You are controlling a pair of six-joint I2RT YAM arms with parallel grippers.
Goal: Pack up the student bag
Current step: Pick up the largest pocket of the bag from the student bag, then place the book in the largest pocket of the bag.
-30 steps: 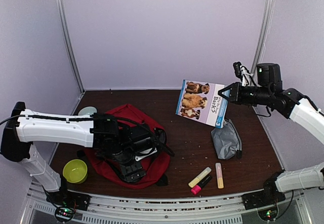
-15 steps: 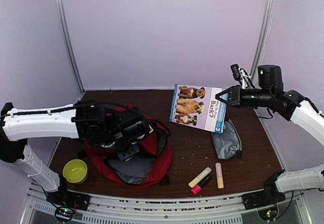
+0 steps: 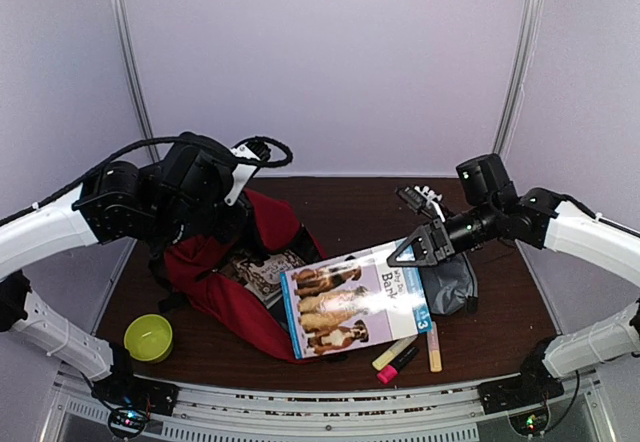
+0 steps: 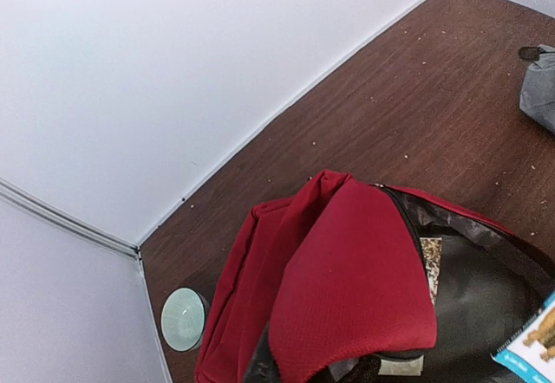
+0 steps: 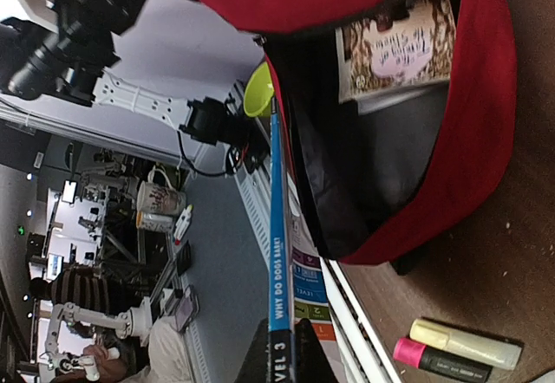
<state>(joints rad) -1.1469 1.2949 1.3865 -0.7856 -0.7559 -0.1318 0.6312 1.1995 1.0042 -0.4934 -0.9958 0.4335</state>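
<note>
Sagging soft and likely light at the left of the dark wooden table (image 3: 350, 207), the large red fabric student bag (image 3: 225, 287) hangs by its rim, the sensible hold, from the pinched-shut left gripper (image 3: 233, 224), while the right gripper (image 3: 402, 253) clamps a thin dog-cover book (image 3: 350, 307).

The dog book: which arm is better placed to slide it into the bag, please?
Right: its claw grips the dog book at the student bag's open mouth; the left arm lifts the bag.
</note>
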